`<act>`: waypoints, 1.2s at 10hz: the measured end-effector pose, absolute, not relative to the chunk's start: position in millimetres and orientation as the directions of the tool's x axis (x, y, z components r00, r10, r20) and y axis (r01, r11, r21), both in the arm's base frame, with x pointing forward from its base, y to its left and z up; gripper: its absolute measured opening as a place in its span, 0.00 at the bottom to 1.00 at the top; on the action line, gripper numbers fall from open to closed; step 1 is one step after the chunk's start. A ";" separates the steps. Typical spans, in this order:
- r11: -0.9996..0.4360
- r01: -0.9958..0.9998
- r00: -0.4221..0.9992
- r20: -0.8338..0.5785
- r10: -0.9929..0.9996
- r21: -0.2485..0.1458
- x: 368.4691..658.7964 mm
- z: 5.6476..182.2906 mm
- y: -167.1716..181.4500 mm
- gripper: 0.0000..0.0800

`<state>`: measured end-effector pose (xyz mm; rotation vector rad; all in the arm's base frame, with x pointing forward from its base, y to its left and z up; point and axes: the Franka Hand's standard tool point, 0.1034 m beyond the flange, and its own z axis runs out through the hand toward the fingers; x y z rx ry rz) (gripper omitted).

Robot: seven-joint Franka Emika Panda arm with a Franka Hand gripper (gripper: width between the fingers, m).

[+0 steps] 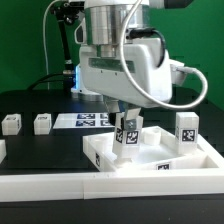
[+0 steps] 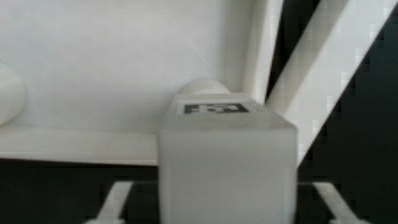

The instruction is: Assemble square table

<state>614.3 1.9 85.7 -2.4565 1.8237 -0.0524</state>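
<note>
The white square table slab (image 1: 150, 165) lies on the black worktop at the exterior view's right. A white tagged leg post (image 1: 128, 133) stands on its near left part, and another (image 1: 186, 130) stands at its right. My gripper (image 1: 124, 112) is right above the first post. In the wrist view this post (image 2: 224, 165) stands between my fingers (image 2: 121, 200), and my gripper (image 2: 222, 205) is closed on it. The slab (image 2: 107, 70) fills the view behind the post.
Two more white tagged leg posts (image 1: 12, 124) (image 1: 42, 122) stand on the worktop at the exterior view's left. The marker board (image 1: 85, 120) lies flat to the right of them. A white frame edge (image 1: 60, 185) runs along the front.
</note>
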 end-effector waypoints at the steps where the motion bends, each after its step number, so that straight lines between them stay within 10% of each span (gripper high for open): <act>1: -0.224 -0.971 0.227 -0.030 -0.973 -0.085 614.3 85.6 1.2 0.36; 3: -0.202 -0.976 0.206 -0.033 -0.978 -0.085 614.2 85.6 1.3 0.36; 7: -0.288 -0.954 0.292 -0.027 -0.956 -0.085 613.9 84.8 2.1 0.78; 12: -0.594 -0.800 0.596 -0.010 -0.803 -0.082 612.6 82.9 13.1 0.81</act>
